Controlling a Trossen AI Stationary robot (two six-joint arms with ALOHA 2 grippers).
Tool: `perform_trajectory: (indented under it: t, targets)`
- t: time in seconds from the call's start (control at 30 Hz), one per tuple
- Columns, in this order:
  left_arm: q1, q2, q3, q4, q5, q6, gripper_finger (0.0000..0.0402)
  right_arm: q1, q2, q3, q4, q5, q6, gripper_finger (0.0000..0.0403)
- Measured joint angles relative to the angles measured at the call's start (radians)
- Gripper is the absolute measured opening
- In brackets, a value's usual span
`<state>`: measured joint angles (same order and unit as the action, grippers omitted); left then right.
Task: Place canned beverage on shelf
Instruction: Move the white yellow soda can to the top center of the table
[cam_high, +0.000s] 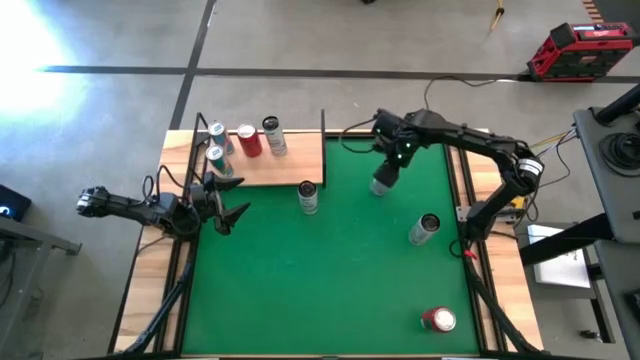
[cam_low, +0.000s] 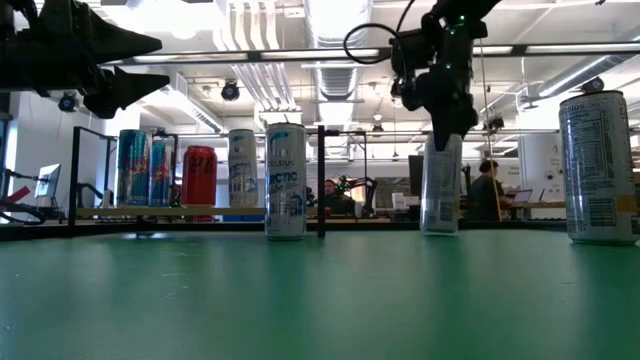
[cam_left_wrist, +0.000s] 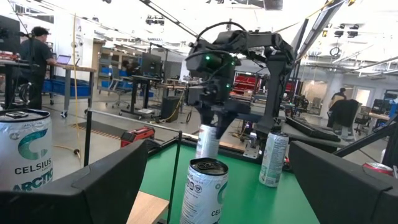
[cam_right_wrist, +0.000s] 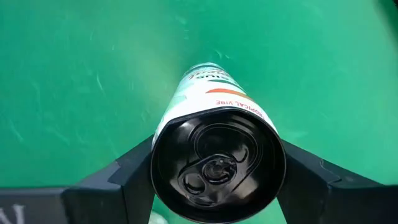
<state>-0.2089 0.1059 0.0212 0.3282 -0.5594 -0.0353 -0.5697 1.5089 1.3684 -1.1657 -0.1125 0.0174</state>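
Observation:
My right gripper (cam_high: 384, 182) is over the green mat's (cam_high: 330, 290) far middle, pointing steeply down, shut on a slim pale can (cam_low: 440, 195). The shelf (cam_high: 275, 168), a light-wood board with black rods, lies at the far left. Several cans stand upright on it, among them a red one (cam_high: 248, 140). A white Celsius can (cam_high: 308, 197) stands on the mat just off the shelf's near right corner. My left gripper (cam_high: 228, 205) hovers open at the table's left, beside the shelf's near edge, holding nothing. My right gripper pinches the can between its two fingers (cam_right_wrist: 134, 168), which lie on opposite sides of its wall just below the top rim (cam_right_wrist: 166, 121). The fingers come from above, pointing down. The can stays upright; whether its base rests on the mat cannot be told.
Another tall can (cam_high: 424, 229) stands on the mat's right side, and a red can (cam_high: 438, 320) stands near the front right corner. The shelf's upright black rods (cam_low: 320, 180) stand at its edges. People work at desks in the room beyond the table.

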Motion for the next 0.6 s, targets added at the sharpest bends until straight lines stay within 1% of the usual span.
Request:
perform_trajectory:
  t: [0.17, 0.33, 0.6]
  targets:
    - [0.000, 0.000, 0.000, 0.000, 0.000, 0.000, 0.0375, 0.034, -0.001, 0.001, -0.007, 0.012, -0.264, 0.0263]
    - [0.000, 0.000, 0.000, 0.000, 0.000, 0.000, 0.0375, 0.059, -0.002, 0.001, -0.012, 0.000, -0.492, 0.0264]
    - [0.000, 0.000, 0.000, 0.000, 0.000, 0.000, 0.0375, 0.069, -0.002, 0.002, -0.039, 0.004, -0.718, 0.0265]
